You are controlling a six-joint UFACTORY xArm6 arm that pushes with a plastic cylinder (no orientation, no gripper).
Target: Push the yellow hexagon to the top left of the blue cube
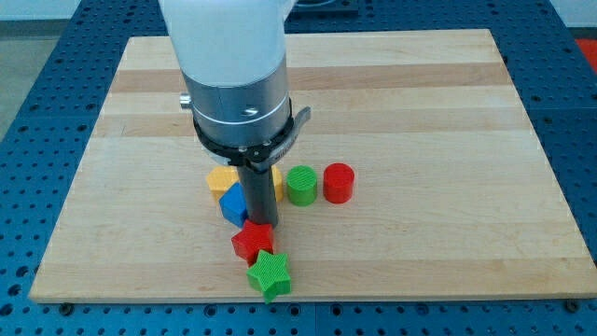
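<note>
the wooden board (448, 140) carries a cluster of blocks near its bottom centre, with my tip (258, 224) there, touching the right side of the blue cube (233, 203) and just above the red star (252, 242); i have no jaws, just the rod. the yellow hexagon (221, 178) sits touching the cube's top left, partly hidden by the arm, with a green cylinder (301, 185) and red cylinder (339, 182) to the right, and a green star (270, 273) lowest.

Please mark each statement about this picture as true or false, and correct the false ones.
1. My tip stands at the view's right of the blue cube. True.
2. The green star lies above the red star in the view. False: it lies below it.
3. The red cylinder is at the view's right of the green cylinder. True.
4. The yellow hexagon sits at the view's far right. False: it is partly hidden just above the blue cube.
</note>
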